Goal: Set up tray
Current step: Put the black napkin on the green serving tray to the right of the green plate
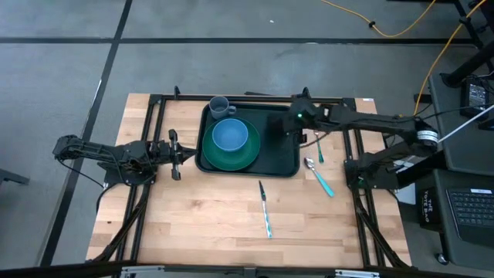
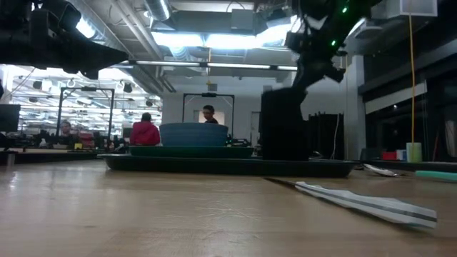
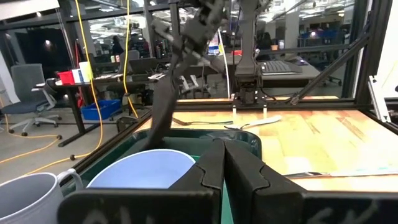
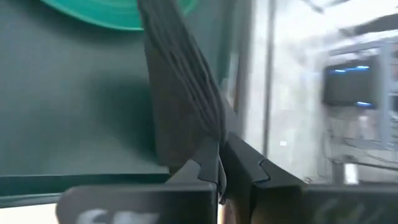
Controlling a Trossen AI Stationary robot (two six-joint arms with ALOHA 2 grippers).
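Observation:
The dark green tray (image 1: 287,164) lies at the table's far middle. On it are a round green plate (image 1: 245,157) carrying a blue bowl (image 1: 229,135), and a grey mug (image 1: 220,106) at the tray's far left corner. My right gripper (image 1: 294,126) is above the tray's right part, shut on a black napkin (image 2: 284,128), which also shows in the right wrist view (image 4: 177,81). My left gripper (image 1: 176,154) is shut and empty, just left of the tray's left rim; it also shows in the left wrist view (image 3: 224,162). My right gripper pinches the black napkin by its upper end (image 4: 211,140) between its two fingers, which come from above, slanting down. Folded layers show along the napkin's edge. The napkin hangs below the fingers, and its lower end (image 2: 282,155) reaches down to the tray's floor.
A fork (image 1: 319,147) and a teal-handled spoon (image 1: 319,177) lie on the wood right of the tray. A knife (image 1: 265,208) lies in front of it. A black frame (image 1: 154,116) borders the table. There is bare wood on the near half.

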